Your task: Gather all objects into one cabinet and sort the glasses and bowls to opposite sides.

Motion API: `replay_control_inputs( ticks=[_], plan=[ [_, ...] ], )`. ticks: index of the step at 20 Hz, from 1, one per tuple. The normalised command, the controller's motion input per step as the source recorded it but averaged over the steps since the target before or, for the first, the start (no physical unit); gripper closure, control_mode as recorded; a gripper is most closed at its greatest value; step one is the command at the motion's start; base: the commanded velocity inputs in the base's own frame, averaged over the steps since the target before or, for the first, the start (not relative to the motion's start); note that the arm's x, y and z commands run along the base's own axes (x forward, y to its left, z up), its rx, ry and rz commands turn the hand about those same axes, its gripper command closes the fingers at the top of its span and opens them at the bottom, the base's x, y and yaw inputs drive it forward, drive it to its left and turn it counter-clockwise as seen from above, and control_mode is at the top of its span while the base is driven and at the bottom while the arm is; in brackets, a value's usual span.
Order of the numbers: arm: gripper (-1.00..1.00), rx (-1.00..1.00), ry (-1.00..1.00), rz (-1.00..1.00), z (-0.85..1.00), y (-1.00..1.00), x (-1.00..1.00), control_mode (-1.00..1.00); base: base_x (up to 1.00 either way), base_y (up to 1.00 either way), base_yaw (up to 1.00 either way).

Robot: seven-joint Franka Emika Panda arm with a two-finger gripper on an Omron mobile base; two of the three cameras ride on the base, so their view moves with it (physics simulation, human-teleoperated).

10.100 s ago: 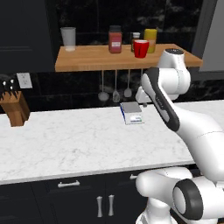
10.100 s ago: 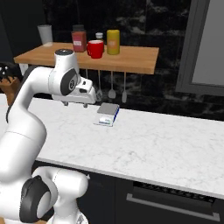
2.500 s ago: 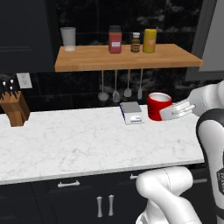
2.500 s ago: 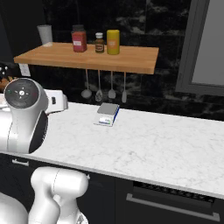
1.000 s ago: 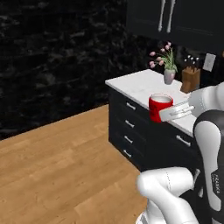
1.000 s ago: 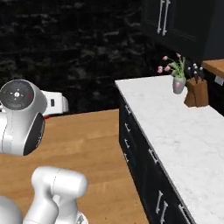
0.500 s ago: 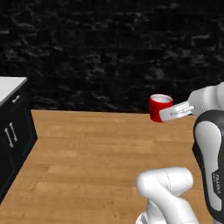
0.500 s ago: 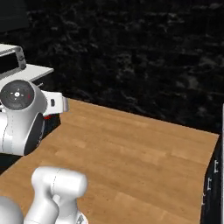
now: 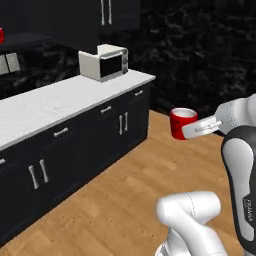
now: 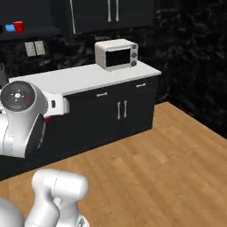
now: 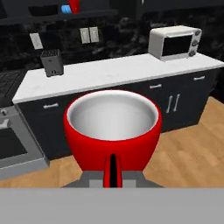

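Observation:
My gripper (image 9: 189, 131) is shut on a red cup (image 9: 182, 122), holding it upright in the air above the wooden floor. In the hand view the red cup (image 11: 112, 127) is close up, white inside and with nothing in it, and the gripper (image 11: 112, 169) pinches its handle. High on the back wall is the black open-fronted cabinet (image 11: 52, 17). On its shelf a small blue bowl (image 11: 65, 8) stands beside another red cup (image 11: 75, 5). The right base view has the same blue bowl (image 10: 10, 28) and red cup (image 10: 18, 26) at the upper left.
A long white counter (image 9: 60, 97) on black drawers runs along the wall, carrying a white microwave (image 9: 105, 61) at its right end and a grey toaster (image 11: 51, 62). A stove (image 11: 13, 144) adjoins the counter's left end. Open wooden floor (image 10: 155, 168) lies between me and the counter.
The whole picture has swung round as the base turned: the black wall gave way to this counter with microwave and cabinet. The red cup stays gripped.

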Motion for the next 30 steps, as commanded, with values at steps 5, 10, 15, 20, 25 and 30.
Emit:
replay_control_inputs(
  ticks=[5, 10, 15, 20, 25, 30],
  plan=[
    [1.0, 0.0, 0.0, 0.0, 0.0, 0.0, 0.0, 1.0, 0.33, 0.3, 0.78],
    [1.0, 0.0, 0.0, 0.0, 0.0, 0.0, 0.0, 1.0, 0.99, 0.62, 0.41],
    [1.0, 0.0, 0.0, 0.0, 0.0, 0.0, 0.0, 1.0, 1.0, 0.06, 0.05],
    [1.0, 0.0, 0.0, 0.0, 0.0, 0.0, 0.0, 1.0, 0.99, -0.02, 0.06],
    [1.0, 0.0, 0.0, 0.0, 0.0, 0.0, 0.0, 1.0, 0.77, -0.28, 0.22],
    [1.0, 0.0, 0.0, 0.0, 0.0, 0.0, 0.0, 1.0, 0.59, -0.29, 0.19]
  ],
)
